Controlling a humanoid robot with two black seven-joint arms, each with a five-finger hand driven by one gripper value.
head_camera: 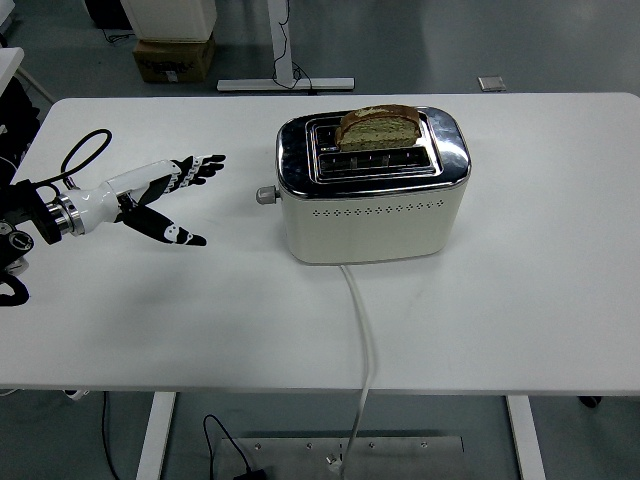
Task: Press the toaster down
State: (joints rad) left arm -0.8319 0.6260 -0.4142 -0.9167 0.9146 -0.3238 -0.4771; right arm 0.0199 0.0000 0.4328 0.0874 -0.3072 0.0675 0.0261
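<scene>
Toaster [372, 185] mid-table, bread slice [378, 127] riding high in the rear slot, lever knob [264, 195] up. Left hand [165, 195] well apart, fingers spread, holding nothing. Lever was pressed down earlier, has sprung back up.

"What does the arm look like?"

"The left hand [158, 192] has a white palm shell and slim fingers [197, 166] banded black and white, with a black thumb carrying white patches. A silver ring joins it to the black forearm [22, 215]."

"Any wiring?"

"A thin black cable [78, 155] loops up above the wrist. The forearm shows small round fittings, too small to tell apart."
</scene>
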